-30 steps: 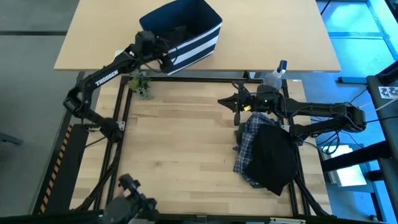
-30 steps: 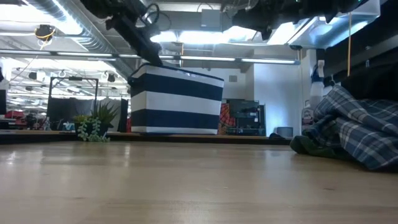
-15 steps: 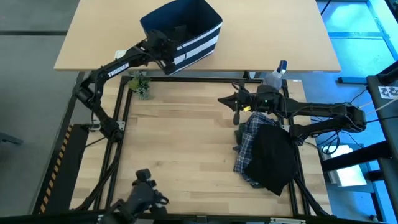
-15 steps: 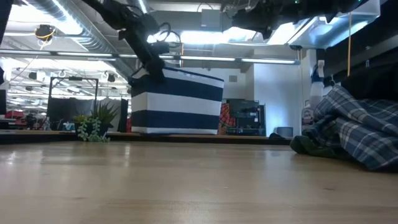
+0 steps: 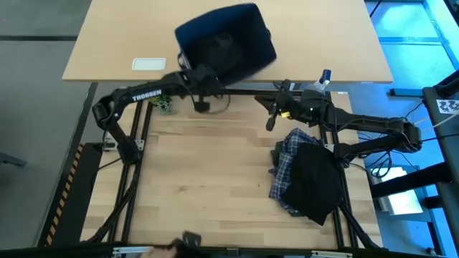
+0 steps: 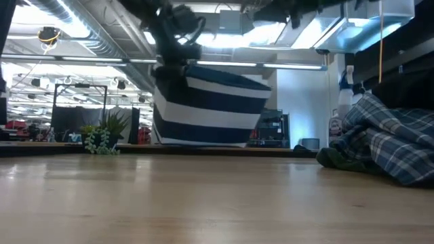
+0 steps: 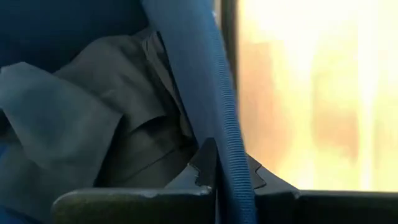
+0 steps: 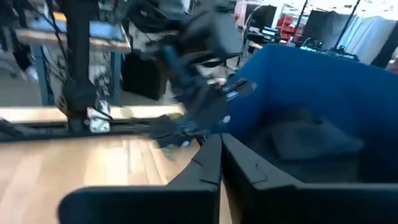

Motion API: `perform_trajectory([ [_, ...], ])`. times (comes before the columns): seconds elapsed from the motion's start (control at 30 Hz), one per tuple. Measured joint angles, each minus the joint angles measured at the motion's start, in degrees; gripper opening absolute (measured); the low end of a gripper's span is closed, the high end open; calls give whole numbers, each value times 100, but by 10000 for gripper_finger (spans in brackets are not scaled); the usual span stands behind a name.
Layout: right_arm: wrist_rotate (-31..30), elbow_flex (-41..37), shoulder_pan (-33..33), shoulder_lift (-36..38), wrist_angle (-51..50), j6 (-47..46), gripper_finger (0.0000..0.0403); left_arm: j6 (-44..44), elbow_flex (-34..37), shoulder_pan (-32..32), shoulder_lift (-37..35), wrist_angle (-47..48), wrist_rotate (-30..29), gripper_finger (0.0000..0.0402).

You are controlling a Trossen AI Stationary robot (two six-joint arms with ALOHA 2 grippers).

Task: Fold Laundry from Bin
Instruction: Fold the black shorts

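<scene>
The navy bin (image 5: 226,44) stands tipped on the far tan table, its mouth leaning toward the near side; the low view shows its white stripes (image 6: 210,105) slanting. A dark olive garment (image 7: 93,124) lies inside it. My left gripper (image 5: 206,74) is shut on the bin's near rim. My right gripper (image 5: 267,115) hangs shut and empty above the wooden table, just right of the bin; its wrist view looks level at the bin (image 8: 317,112). The plaid shirt (image 5: 287,168) and a black garment (image 5: 312,183) lie heaped at the right. My left gripper pinches the bin's near rim (image 7: 217,134) between its two fingers (image 7: 204,163), one inside the bin and one outside. The fingers slant down from the near side and lie across the rim. The bin tilts toward the gripper, its base low over the far table.
A clear spray bottle (image 5: 319,86) stands at the far right beside my right arm. A small green plant (image 6: 105,139) sits at the far left, and a white card (image 5: 148,64) lies on the tan table. The wooden table's middle and left are bare.
My left gripper has swung toward the table's right and down, rolled, and shut on the bin's near rim. The bin has tipped toward the near side and shifted right, hiding its striped wall from above. My right gripper has risen a little.
</scene>
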State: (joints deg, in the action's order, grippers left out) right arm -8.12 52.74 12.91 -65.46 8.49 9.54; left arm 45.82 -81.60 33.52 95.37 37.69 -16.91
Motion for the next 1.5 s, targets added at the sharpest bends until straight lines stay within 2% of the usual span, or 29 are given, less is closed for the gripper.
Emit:
perform_trajectory([
  [0.1, -264, 404, -2, -85, -527, 256, 32, -43, 0, -508, 0, 122, -268, 3],
  [0.23, -609, 866, 133, -355, -1081, 336, 88, -212, 13, -1077, -2, 159, -533, 2],
  [0.4, -440, 1116, 621, -942, -1306, 250, 158, -264, 386, -1799, -12, 43, -1247, 2],
  [0.57, 40, 1151, 1225, -1571, -1167, -46, 198, -355, 960, -2286, -17, -216, -1787, 1],
  [0.67, 324, 1155, 1546, -1927, -1116, -285, 206, -469, 1297, -2475, -17, -435, -1997, 0],
  [0.77, 470, 1153, 1756, -2277, -1086, -431, 206, -681, 1521, -2558, -18, -607, -1949, 0],
  [1.0, 583, 1153, 1904, -2921, -357, -620, 208, -982, 1872, -2723, -31, -1106, -1895, 0],
  [1.3, 1719, 1153, 1899, -3039, 440, -1413, 208, -1259, 1904, -2973, -31, -1171, -1781, 0],
  [1.37, 1771, 1153, 1899, -3039, 517, -1524, 208, -1270, 1904, -3009, -31, -1173, -1808, 0],
  [1.5, 1490, 1153, 1899, -3039, 359, -1538, 208, -1330, 1904, -3033, -31, -1168, -1791, 0],
])
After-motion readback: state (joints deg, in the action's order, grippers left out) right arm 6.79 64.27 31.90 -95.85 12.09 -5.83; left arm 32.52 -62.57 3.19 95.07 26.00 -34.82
